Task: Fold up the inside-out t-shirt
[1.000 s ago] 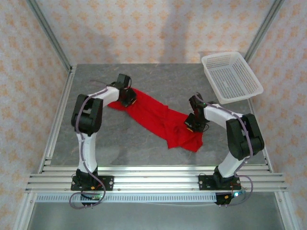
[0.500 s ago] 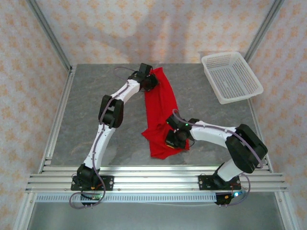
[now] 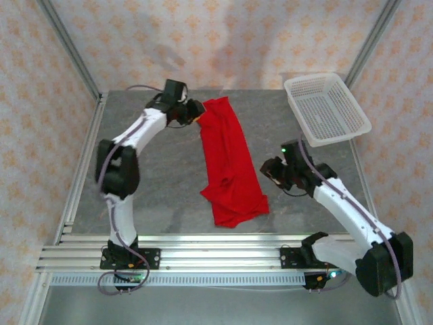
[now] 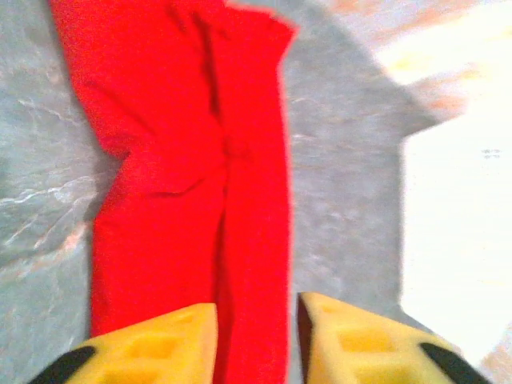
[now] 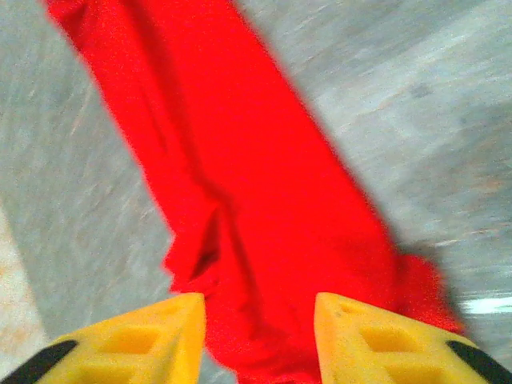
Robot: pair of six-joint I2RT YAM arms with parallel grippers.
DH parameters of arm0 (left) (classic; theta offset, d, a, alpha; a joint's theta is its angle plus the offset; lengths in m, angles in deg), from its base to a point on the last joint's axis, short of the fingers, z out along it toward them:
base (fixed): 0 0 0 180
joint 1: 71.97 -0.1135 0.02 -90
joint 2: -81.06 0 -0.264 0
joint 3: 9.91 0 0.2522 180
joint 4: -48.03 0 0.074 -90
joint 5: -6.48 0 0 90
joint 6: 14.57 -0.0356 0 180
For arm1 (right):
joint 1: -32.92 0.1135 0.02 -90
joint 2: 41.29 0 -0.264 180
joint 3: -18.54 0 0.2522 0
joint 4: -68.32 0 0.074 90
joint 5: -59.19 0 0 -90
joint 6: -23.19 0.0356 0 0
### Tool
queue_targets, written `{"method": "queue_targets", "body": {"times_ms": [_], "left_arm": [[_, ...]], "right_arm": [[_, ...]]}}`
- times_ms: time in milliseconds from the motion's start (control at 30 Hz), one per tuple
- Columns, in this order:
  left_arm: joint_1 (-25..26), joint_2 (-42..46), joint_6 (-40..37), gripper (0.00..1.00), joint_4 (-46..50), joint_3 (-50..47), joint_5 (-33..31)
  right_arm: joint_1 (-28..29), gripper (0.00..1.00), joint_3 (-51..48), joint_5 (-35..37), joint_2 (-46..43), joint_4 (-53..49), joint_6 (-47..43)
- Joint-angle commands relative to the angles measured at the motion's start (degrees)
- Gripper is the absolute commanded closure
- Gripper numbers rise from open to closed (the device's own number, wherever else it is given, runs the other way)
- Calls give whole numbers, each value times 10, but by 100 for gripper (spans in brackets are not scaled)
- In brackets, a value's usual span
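The inside-out t-shirt is bright red and lies on the grey table as a long narrow strip. It runs from the far middle toward the near edge, and its near end is wider and rumpled. My left gripper is open just left of the strip's far end. In the left wrist view, the t-shirt stretches away from the left gripper, and a fold of cloth shows in the gap. My right gripper is open, just right of the lower part. The right gripper looks along the t-shirt.
A white mesh basket stands at the far right corner of the table. Aluminium rails run along the near edge, and frame posts stand at the far corners. Bare tabletop lies on both sides of the shirt.
The shirt has swung from a diagonal into a strip running front to back. Both grippers have opened, let go of the cloth and drawn back, the left to the left and the right to the right.
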Motion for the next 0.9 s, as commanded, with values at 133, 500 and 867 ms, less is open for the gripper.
{"method": "queue_targets", "body": {"times_ms": [133,500,867], "left_arm": [[27,211,-52,49,60,-223,25],[45,406,14,37,62,-454,3],[88,494,68,32,83,-568,-2]], "right_arm": [[-29,51,-39,-83,131,-51,-190],[-28,49,-70,-176,225,81,-181],[-26,100,-59,-239,164,64,-150]]}}
